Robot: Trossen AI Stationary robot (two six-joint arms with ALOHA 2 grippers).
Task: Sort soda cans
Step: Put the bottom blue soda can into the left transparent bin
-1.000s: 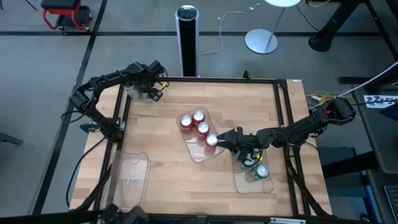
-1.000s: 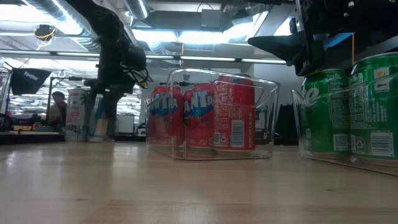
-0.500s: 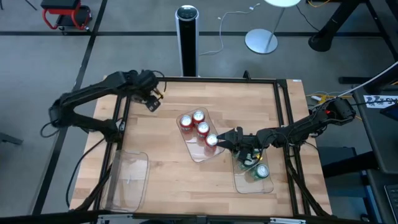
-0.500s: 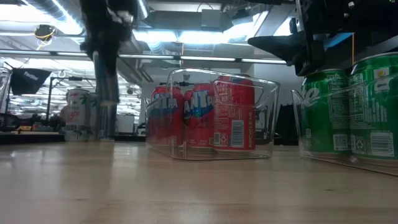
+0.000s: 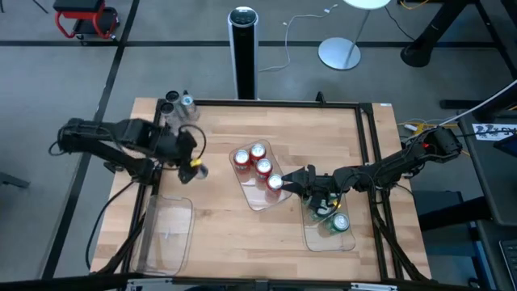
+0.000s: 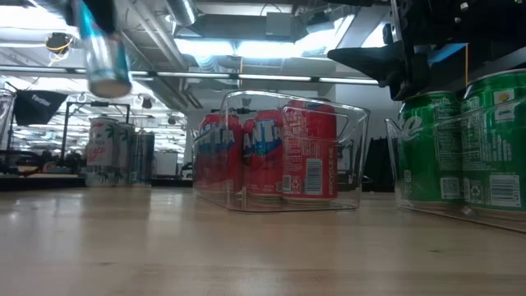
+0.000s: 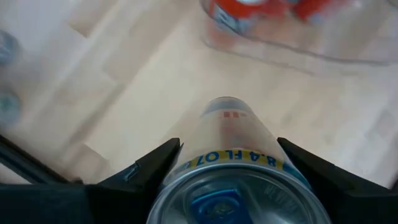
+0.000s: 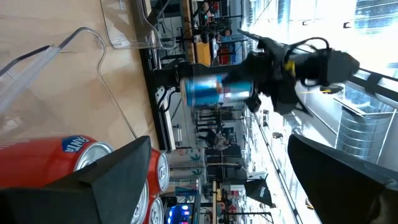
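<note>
- Silver-and-blue can (image 7: 236, 180) sits clamped between the dark fingers (image 7: 143, 171) of the left gripper (image 5: 192, 164), its silver top facing the wrist camera.
- From table height the same can hangs in the air, clear of the wood, above and to the side of the cans standing at the far end.
- From overhead, that gripper is over the bare wood between the empty clear tray (image 5: 166, 234) at the table's left edge and the middle tray (image 5: 260, 200).
- Right gripper (image 5: 300, 179) holds nothing, its two fingers spread apart, just beside the nearest red-and-white can (image 5: 275, 183) in the middle tray.
- Four red-and-white cans show in the middle tray; green cans (image 5: 339, 223) stand in the right-hand tray (image 5: 310, 241).
- More cans (image 5: 178, 103) stand close together at the table's far left corner.
- A tall black-and-silver cylinder (image 5: 243, 50) stands on the floor beyond the table.
</note>
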